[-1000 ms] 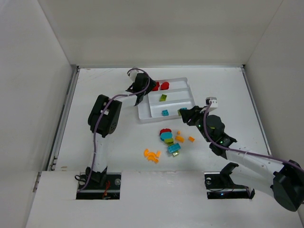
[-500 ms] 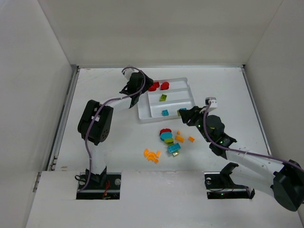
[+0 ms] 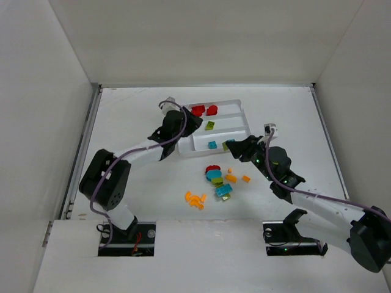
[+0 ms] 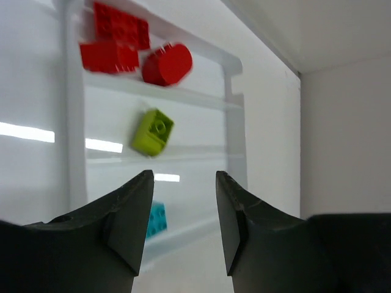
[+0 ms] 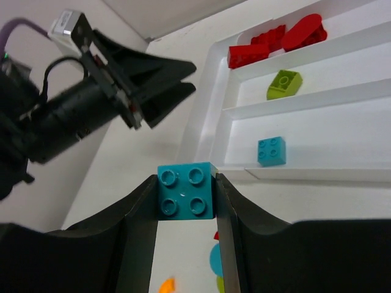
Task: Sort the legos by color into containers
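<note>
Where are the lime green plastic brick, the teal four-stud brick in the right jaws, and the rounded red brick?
Lime green plastic brick (image 5: 284,83): right wrist view, top face.
Teal four-stud plastic brick (image 5: 186,191): right wrist view, middle between studs.
Rounded red plastic brick (image 5: 307,29): right wrist view, top face.

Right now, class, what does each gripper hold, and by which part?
Right gripper: small teal plastic four-stud brick, pinched by two opposite sides. Left gripper: nothing.

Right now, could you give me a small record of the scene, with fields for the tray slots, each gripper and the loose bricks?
far slot: red bricks
middle slot: lime brick
near slot: teal brick
left gripper: open, empty, facing the tray
right gripper: shut on second teal brick
loose bricks: mixed colours, on the table nearer than the tray
</note>
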`<state>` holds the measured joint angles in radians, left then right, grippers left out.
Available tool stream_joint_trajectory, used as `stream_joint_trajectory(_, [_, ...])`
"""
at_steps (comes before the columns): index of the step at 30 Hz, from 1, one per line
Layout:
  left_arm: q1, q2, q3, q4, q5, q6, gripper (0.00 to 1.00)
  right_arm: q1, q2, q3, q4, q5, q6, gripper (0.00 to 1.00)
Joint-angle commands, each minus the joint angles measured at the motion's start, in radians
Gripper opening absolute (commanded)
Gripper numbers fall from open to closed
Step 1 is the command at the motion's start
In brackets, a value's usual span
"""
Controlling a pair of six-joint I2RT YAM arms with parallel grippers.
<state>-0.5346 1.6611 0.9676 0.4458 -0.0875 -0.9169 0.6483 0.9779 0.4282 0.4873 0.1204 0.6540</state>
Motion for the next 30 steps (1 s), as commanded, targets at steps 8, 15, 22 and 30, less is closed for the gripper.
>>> stream_joint_trajectory(8, [-0.083,-0.391,-0.397,0.292,0.068,-0.141,0.48,-0.020,0.140,0.112,0.128,-0.174,0.309,0.26])
stream_joint_trajectory(15, [-0.098,-0.484,-0.566,0.510,0.094,-0.306,0.51,-0.006,0.257,0.164,0.237,-0.199,0.492,0.26])
stream_joint_trajectory(22, [-0.109,-0.492,-0.621,0.643,0.123,-0.364,0.54,0.015,0.361,0.202,0.335,-0.189,0.605,0.26])
stream_joint_trajectory(30, [-0.092,-0.437,-0.639,0.728,0.167,-0.408,0.55,0.038,0.452,0.221,0.450,-0.174,0.691,0.27])
